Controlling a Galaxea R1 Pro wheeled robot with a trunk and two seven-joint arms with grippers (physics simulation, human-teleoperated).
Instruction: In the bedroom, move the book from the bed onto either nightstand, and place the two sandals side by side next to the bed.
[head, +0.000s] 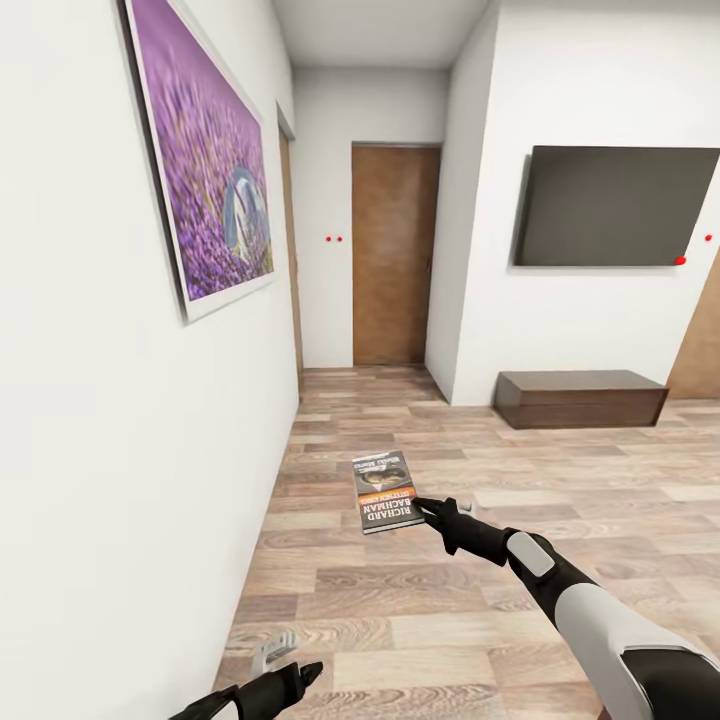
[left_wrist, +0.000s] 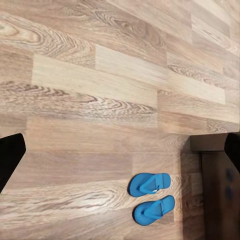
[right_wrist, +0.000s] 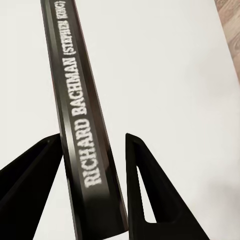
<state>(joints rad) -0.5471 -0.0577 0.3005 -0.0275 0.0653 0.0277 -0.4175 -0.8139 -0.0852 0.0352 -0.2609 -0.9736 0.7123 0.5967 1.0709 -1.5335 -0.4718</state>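
Pinched by its edge in my right gripper (head: 425, 507), the book (head: 386, 490) could slip and drop; left gripper (head: 290, 670) holds nothing.

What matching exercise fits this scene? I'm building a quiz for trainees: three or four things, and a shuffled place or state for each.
Things:
1. book
2. sandals
3. TV
4. lavender picture

Places or states:
A. on the wall at the left
B. side by side on the wood floor
C. held in the right end effector
D. on the wall above the long low cabinet

Pairs: 1-C, 2-B, 3-D, 4-A
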